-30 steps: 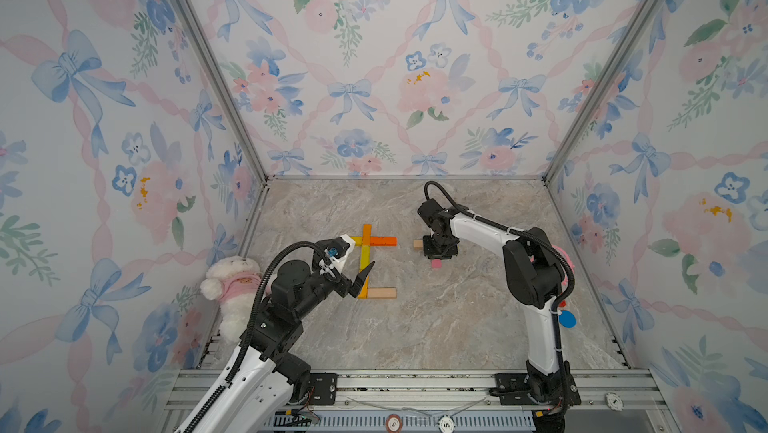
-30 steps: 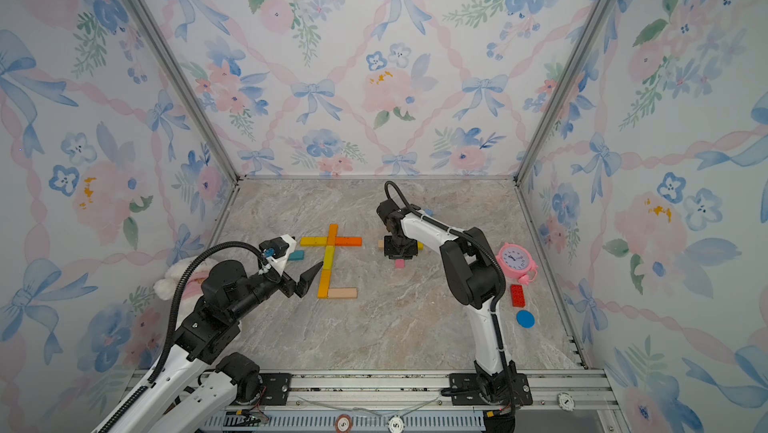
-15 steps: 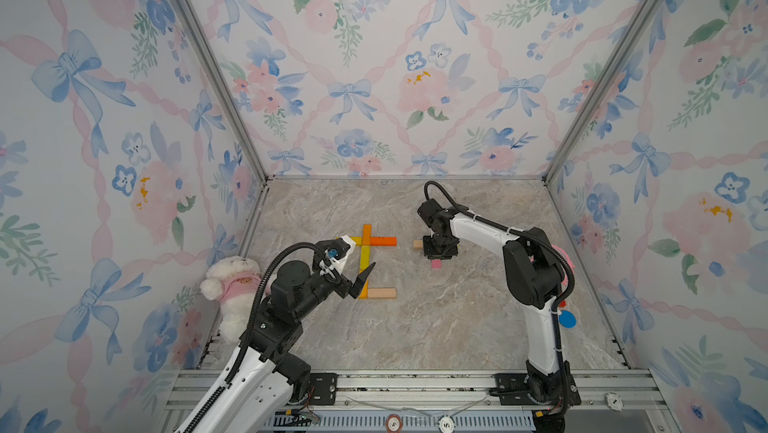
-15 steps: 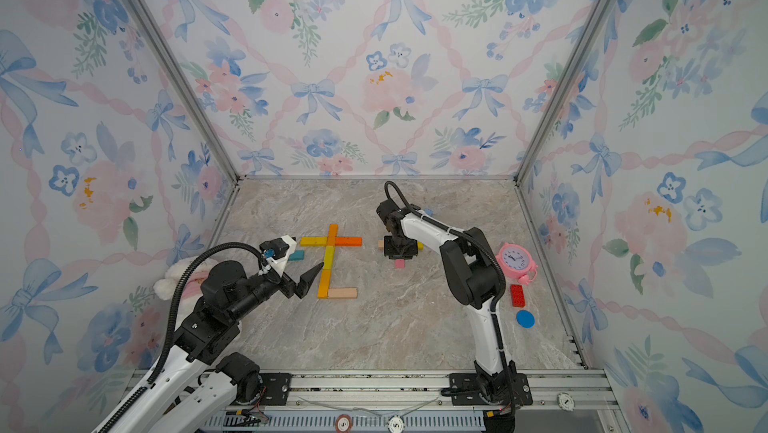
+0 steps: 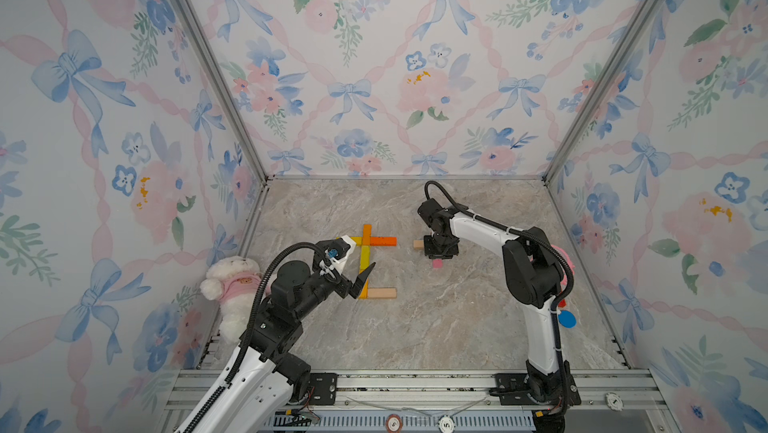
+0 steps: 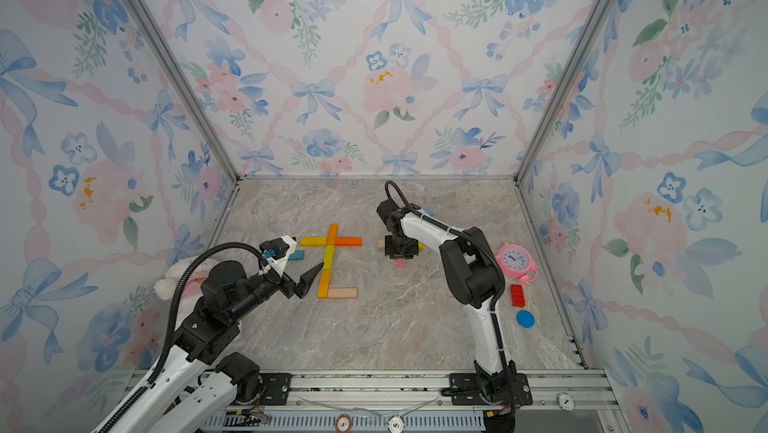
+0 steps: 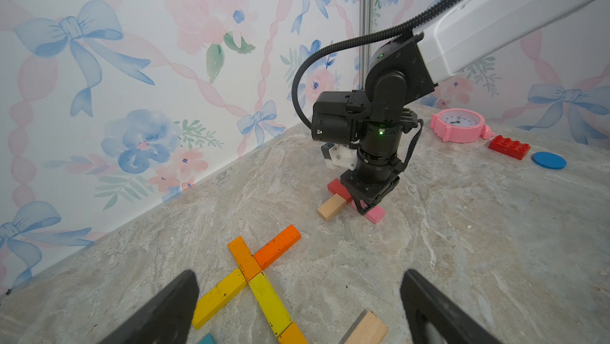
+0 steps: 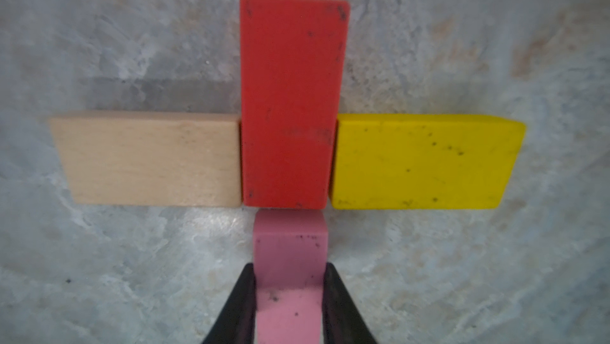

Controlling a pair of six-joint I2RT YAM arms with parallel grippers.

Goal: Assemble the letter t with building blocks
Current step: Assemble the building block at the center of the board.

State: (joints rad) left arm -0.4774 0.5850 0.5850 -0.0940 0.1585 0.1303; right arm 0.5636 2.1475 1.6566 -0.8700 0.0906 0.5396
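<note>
Right arm is stretched fwd from the front rail, wrist bent straight down over the table [image 5: 415, 327]. The right gripper [image 8: 288, 279] is clamped on the long sides of a pink block [image 8: 290, 243], approx mid-table, a bit right of centre. The pink block's long axis is lined up w/ a red block [image 8: 290, 95], and its end is butted right up against red's end. Whether it's lying fully flat can't be told. A wood block [image 8: 148, 157] and a yellow block [image 8: 422, 161] are laid crosswise, one on each side of red, both touching it.

Left arm is folded up near its base. The left gripper [image 7: 298, 276] is held above the table w/ fingers spread wide apart and nothing between them. It's aimed at an orange-and-yellow cross [image 5: 365, 252] laid out further left.

A teal block [image 6: 297, 255] is seen just beside that cross. A pink clock [image 6: 515, 260], red studded brick [image 6: 517, 296] and blue disc [image 6: 525, 318] are parked by the right wall, and a plush toy [image 5: 232, 285] by the left wall. All are well apart from the pink block.
</note>
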